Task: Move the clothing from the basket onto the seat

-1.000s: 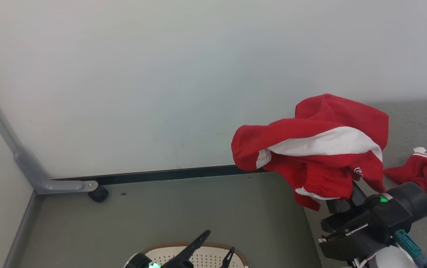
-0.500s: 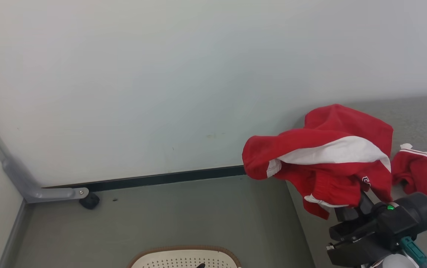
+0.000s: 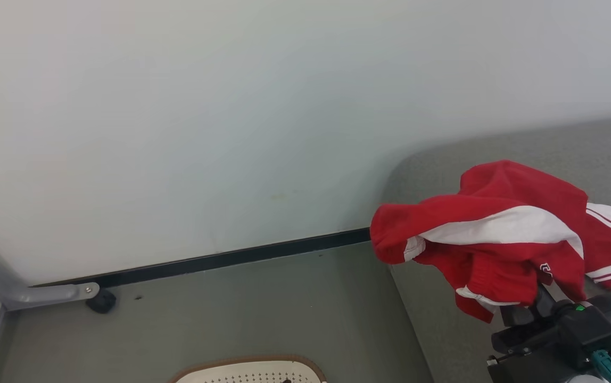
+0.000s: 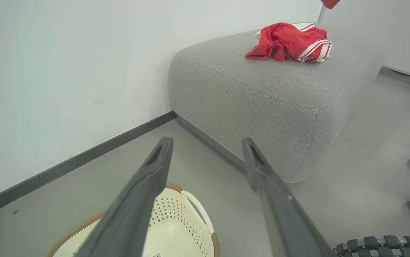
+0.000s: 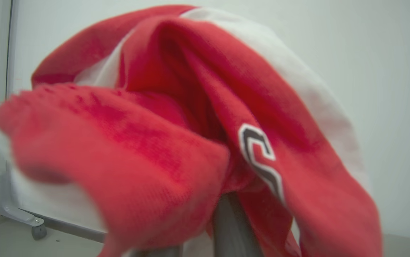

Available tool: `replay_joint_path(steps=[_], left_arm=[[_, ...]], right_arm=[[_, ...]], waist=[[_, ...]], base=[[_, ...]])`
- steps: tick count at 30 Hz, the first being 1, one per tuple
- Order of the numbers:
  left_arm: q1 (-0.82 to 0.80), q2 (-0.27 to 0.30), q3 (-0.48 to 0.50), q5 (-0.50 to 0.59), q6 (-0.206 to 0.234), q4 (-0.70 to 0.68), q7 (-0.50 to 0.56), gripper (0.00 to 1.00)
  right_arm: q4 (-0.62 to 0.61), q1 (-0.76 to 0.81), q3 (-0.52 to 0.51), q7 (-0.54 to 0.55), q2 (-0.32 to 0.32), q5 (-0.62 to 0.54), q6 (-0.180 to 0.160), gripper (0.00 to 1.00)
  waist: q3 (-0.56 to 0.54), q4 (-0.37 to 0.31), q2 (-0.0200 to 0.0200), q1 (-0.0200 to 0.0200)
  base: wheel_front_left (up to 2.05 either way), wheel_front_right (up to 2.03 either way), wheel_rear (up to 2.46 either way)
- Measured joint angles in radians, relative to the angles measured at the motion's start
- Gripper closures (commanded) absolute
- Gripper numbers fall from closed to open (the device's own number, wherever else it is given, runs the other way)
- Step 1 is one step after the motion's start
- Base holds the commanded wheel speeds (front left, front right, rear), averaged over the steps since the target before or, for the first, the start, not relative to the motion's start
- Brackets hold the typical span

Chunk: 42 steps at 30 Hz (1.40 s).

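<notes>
R fingers point(image 5: 230, 228) pinch red clothing point(image 3: 497, 230); L fingers point(image 4: 149, 185) wide apart, empty.

head: downward | left wrist: low, shares seat point(image 4: 280, 89) | right wrist: near clothing point(image 5: 190, 107)

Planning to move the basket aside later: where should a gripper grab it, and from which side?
Probably the white side handle of the basket, from above: it arches clear of the brown rim, leaving a gap for one finger.
</notes>
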Motion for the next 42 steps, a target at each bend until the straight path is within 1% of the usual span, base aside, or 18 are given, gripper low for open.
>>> replay_joint_path(steps=[3,11,14,21,26,28,31,35,38,39,42], left_arm=[[0.0,-0.008,0.001,0.0,0.0,-0.005,0.0,0.0],[0.012,-0.019,0.017,-0.008,0.0,-0.02,0.0,0.0],[0.016,-0.021,0.016,-0.007,-0.008,-0.025,0.0,0.0],[0.015,-0.026,0.018,-0.007,-0.008,-0.03,0.0,0.0],[0.015,-0.034,0.018,-0.005,-0.008,-0.034,0.0,0.0],[0.015,-0.035,0.018,-0.003,-0.008,-0.034,0.0,0.0],[0.015,-0.037,0.016,0.001,-0.008,-0.038,0.0,0.0],[0.011,-0.04,0.005,0.011,-0.008,-0.042,0.0,0.0],[0.001,-0.04,0.001,0.013,-0.009,-0.043,0.0,0.0],[-0.005,-0.04,-0.002,0.017,-0.009,-0.042,0.0,0.0],[-0.018,-0.041,-0.007,0.018,-0.009,-0.041,0.0,0.0]], right_arm=[[-0.005,0.009,-0.008,0.0,-0.005,-0.001,-0.001,1.0],[-0.016,0.016,-0.034,0.0,-0.022,-0.009,-0.017,1.0],[-0.018,0.036,-0.046,0.0,-0.03,-0.01,-0.018,1.0],[-0.031,0.07,-0.075,0.0,-0.041,-0.011,-0.043,1.0],[-0.036,0.089,-0.093,0.0,-0.053,-0.011,-0.045,1.0],[-0.044,0.092,-0.097,0.0,-0.054,-0.016,-0.053,1.0],[-0.059,0.106,-0.109,0.0,-0.056,-0.017,-0.054,1.0],[-0.083,0.161,-0.14,0.0,-0.065,-0.017,-0.079,1.0],[-0.094,0.178,-0.155,0.0,-0.063,-0.017,-0.081,1.0],[-0.097,0.18,-0.162,0.0,-0.062,-0.017,-0.088,1.0],[-0.108,0.195,-0.173,0.0,-0.056,-0.017,-0.093,1.0]], waist=[[0.002,-0.021,0.0,0.0],[0.008,-0.091,0.0,0.0],[0.01,-0.122,0.0,0.0],[0.016,-0.183,0.0,0.0],[0.02,-0.23,0.0,0.0],[0.022,-0.258,0.0,0.0],[0.025,-0.284,0.0,0.0],[0.035,-0.31,0.0,0.0],[0.049,-0.323,0.0,0.0],[0.054,-0.326,0.0,0.0],[0.065,-0.336,0.0,0.0]], base=[[0.0,0.0,0.0],[0.0,0.0,0.0],[0.0,0.0,0.0],[0.0,0.0,0.0],[0.0,0.0,0.0],[0.0,0.0,0.0],[0.0,0.0,0.0],[0.0,0.0,0.0],[0.0,0.0,0.0],[0.0,0.0,0.0],[0.0,0.0,0.0]])
